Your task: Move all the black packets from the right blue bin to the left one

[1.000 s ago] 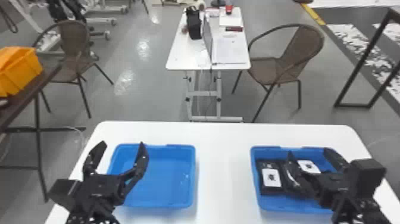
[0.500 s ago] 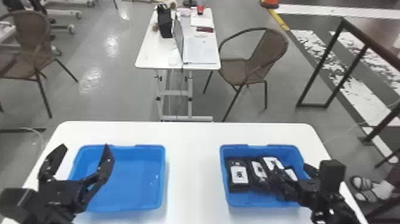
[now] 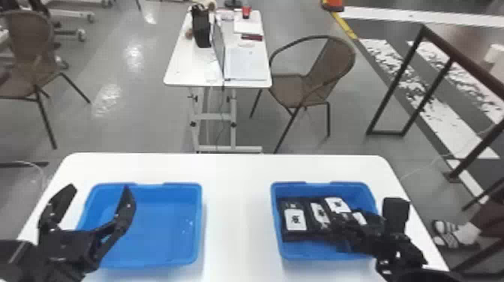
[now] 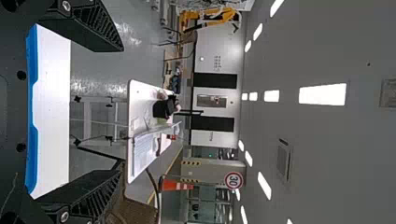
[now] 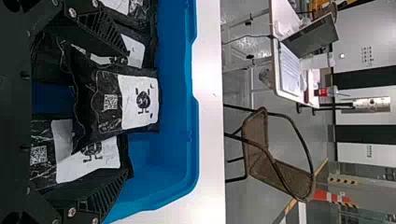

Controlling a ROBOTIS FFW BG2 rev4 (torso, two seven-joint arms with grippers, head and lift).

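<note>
head view looks down, sharing right bin with closer right wrist view.

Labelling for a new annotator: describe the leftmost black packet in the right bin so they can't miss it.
On the white table, go to the right blue bin. Inside, the packet is black with a white label that bears a dark figure. Unlike its neighbours, it lies along the bin's left wall, with no packet to its left.
</note>
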